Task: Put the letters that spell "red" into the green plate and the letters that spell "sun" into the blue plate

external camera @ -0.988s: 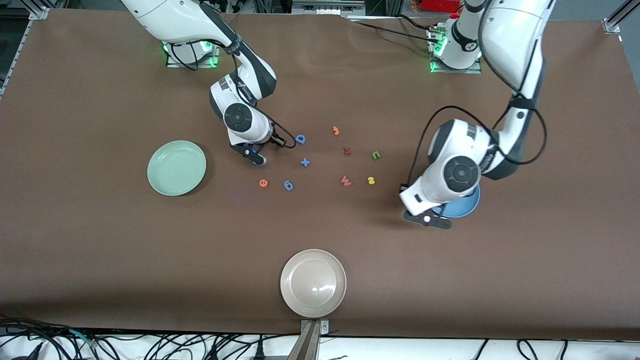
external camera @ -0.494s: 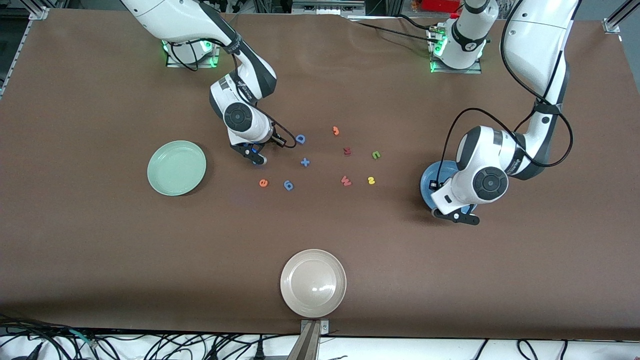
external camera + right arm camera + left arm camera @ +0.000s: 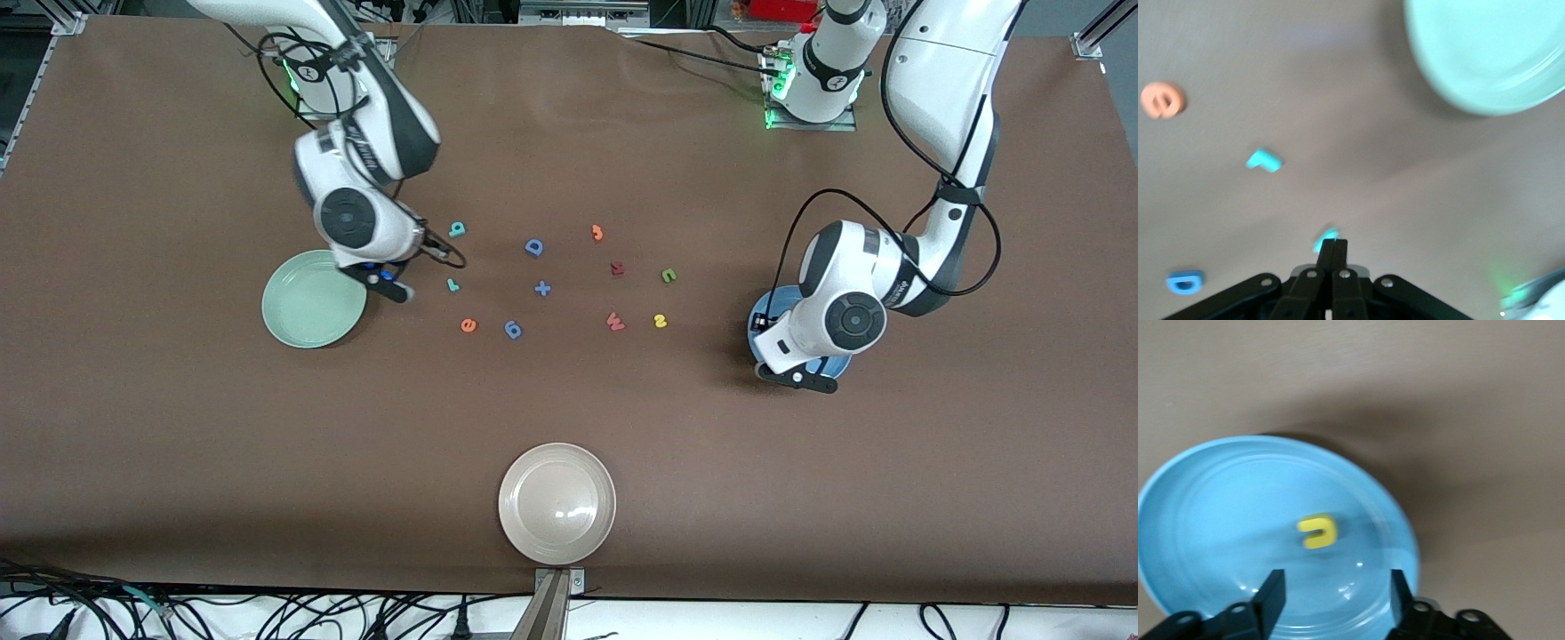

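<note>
Counting progress — only the yellow foam "u" [image 3: 1317, 532] lies in the round blue plate [image 3: 1178, 520] under the spread, empty left pincer [image 3: 1335, 593], while the right pincer [image 3: 1334, 250], pinched shut by the round mint-green plate [image 3: 313, 299] — apparently on a teal scrap I cannot identify — has delivered nothing, leaving eleven letters.

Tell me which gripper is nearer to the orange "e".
Right. The right gripper is shut beside the green plate, a short way from the orange "e". The left gripper is open over the blue plate, much farther off.

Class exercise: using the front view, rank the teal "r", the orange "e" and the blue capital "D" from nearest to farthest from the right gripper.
Measured from the right gripper, beside the green plate:
1. Teal "r", on the table just toward the left arm's end.
2. Orange "e", nearer the front camera than the "r".
3. Blue capital "D", farthest, toward the middle of the letters.
</note>
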Controlling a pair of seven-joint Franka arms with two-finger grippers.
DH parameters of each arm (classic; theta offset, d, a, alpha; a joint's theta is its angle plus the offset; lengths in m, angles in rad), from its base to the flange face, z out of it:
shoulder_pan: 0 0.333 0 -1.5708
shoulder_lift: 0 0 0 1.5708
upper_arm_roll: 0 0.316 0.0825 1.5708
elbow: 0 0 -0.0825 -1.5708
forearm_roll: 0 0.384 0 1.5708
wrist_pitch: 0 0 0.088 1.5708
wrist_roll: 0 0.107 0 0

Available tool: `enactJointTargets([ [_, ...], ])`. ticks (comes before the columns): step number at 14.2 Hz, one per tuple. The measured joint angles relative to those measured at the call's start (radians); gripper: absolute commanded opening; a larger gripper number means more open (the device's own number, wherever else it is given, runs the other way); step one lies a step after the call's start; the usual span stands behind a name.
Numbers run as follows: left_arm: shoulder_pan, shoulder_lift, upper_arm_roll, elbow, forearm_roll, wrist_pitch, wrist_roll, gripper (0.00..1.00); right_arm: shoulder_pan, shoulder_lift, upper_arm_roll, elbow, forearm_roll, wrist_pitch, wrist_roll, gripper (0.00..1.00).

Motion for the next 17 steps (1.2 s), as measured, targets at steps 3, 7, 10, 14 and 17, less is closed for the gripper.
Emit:
enactJointTargets([
  [3, -0.02, -0.002, -0.091, 0.016, 0.0, 0.006, -0.128, 1.0, -0.004, -0.028, -0.15, -0.001, 0.0, -0.059, -0.253, 0.0],
  [7, -0.128, 0.024, -0.121, 0.056, 0.0, 0.022, -0.348, 1.0, -0.008, -0.014, -0.29, -0.035, 0.001, -0.057, -0.498, 0.0],
  [10, -0.156, 0.077, -0.121, 0.09, 0.001, 0.081, -0.452, 1.0, -0.009, 0.011, -0.345, -0.073, 0.001, 0.021, -0.62, 0.0],
  [14, -0.178, 0.133, -0.12, 0.093, 0.001, 0.201, -0.569, 0.99, -0.01, 0.067, -0.38, -0.156, 0.001, 0.23, -0.728, 0.0],
  [17, -0.182, 0.149, -0.119, 0.092, 0.002, 0.209, -0.597, 0.99, -0.007, 0.078, -0.38, -0.183, 0.001, 0.285, -0.758, 0.5],
])
